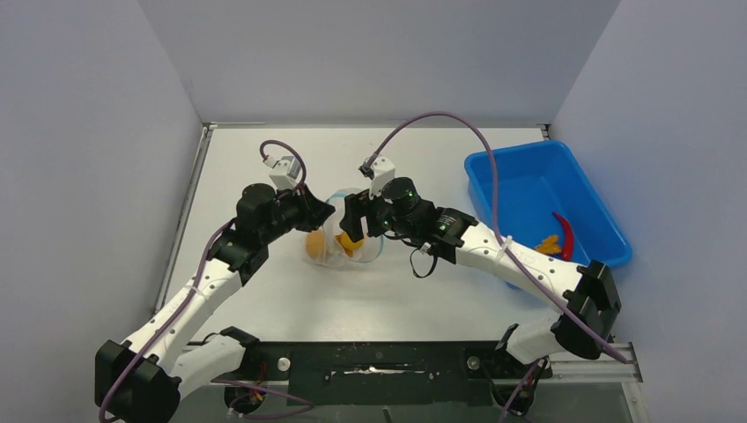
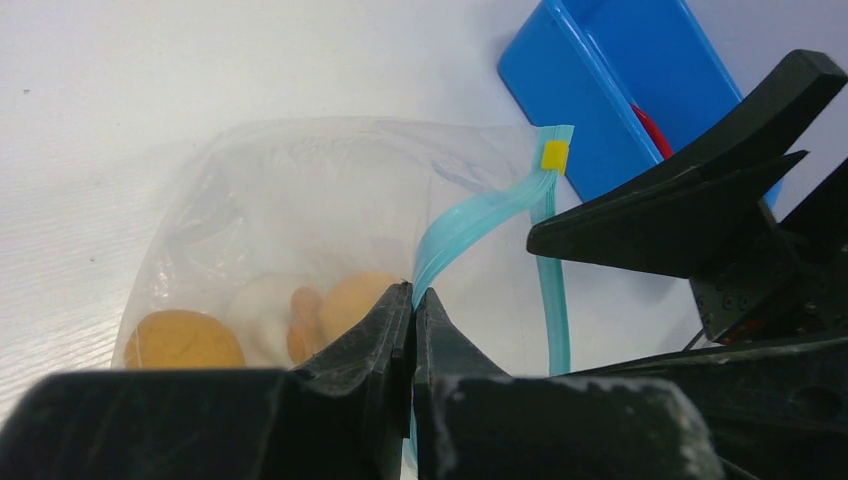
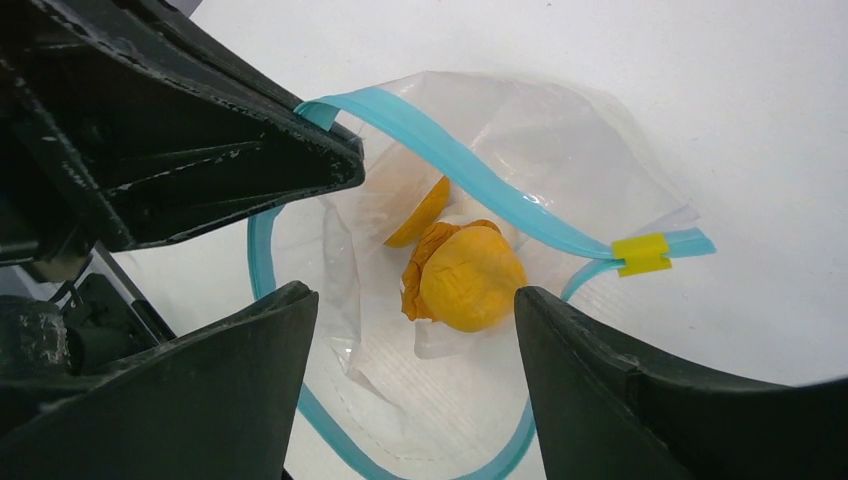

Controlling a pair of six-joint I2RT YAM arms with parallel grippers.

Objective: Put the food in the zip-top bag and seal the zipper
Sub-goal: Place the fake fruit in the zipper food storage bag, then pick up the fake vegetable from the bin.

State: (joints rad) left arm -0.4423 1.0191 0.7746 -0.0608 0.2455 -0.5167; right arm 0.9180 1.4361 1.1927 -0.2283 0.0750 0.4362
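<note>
While the left pincer (image 2: 412,297) pinches the zipper (image 2: 468,216), the zip-top bag (image 3: 590,150) gapes.

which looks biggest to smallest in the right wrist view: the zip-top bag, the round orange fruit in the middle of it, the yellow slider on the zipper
1. zip-top bag, spread across much of the view
2. round orange fruit, lying inside it
3. yellow slider, clearly the smallest
The gaps are wide, so nearness to the camera doesn't change the order.
</note>
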